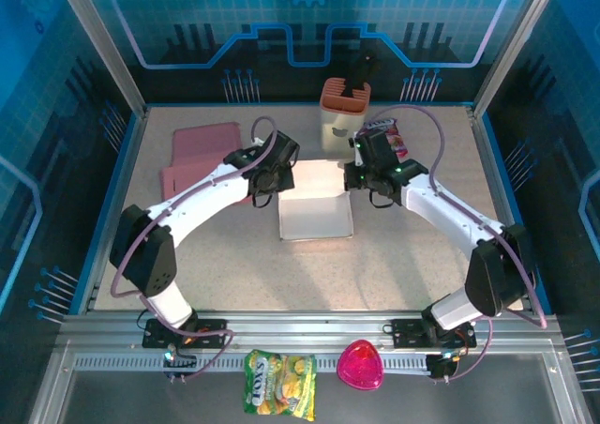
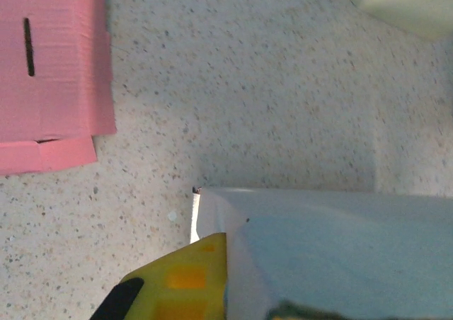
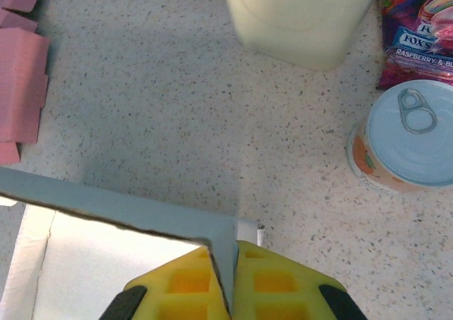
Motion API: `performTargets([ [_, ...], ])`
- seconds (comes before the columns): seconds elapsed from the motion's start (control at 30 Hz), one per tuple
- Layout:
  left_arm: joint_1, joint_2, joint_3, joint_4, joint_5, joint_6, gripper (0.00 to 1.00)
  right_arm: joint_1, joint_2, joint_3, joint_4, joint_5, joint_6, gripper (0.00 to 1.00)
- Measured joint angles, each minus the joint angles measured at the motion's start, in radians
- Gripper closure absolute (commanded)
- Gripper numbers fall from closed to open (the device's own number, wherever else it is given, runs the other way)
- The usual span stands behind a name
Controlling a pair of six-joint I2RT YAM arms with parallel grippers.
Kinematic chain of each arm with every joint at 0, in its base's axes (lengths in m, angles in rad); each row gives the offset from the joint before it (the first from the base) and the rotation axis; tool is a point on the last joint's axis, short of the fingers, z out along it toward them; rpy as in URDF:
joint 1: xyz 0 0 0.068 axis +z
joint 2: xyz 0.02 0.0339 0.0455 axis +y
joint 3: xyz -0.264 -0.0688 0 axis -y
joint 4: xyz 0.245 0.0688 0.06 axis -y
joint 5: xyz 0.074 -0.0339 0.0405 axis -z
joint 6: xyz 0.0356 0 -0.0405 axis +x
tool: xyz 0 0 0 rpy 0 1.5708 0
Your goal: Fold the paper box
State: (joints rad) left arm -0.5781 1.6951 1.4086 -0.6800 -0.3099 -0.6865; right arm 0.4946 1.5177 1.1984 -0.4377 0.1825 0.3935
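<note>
Mid-frame on the desk (image 1: 412,265), the paper box (image 1: 317,219) has its upper wall pinched tight at both corners by the left gripper (image 1: 277,180) and right gripper (image 1: 360,178), so next, I'd guess, both must fold that wall together.
</note>
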Motion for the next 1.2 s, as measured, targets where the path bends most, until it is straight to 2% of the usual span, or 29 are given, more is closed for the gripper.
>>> performTargets([
  [0.2,0.069,0.059,0.06,0.008,-0.016,-0.033,1.0,0.039,0.092,0.077,0.026,0.05,0.082,1.0],
  [0.33,0.09,0.058,0.044,0.087,-0.016,-0.006,1.0,0.043,0.104,0.071,0.104,0.078,0.083,1.0],
  [0.73,0.092,-0.094,-0.407,0.625,0.016,0.08,1.0,0.068,0.044,-0.234,0.506,0.095,0.075,1.0],
  [0.93,0.092,-0.113,-0.502,0.789,0.045,0.096,1.0,0.089,-0.019,-0.365,0.658,0.129,0.042,1.0],
  [1.2,0.087,-0.142,-0.597,0.917,0.08,0.092,1.0,0.106,-0.062,-0.463,0.742,0.144,-0.005,1.0],
])
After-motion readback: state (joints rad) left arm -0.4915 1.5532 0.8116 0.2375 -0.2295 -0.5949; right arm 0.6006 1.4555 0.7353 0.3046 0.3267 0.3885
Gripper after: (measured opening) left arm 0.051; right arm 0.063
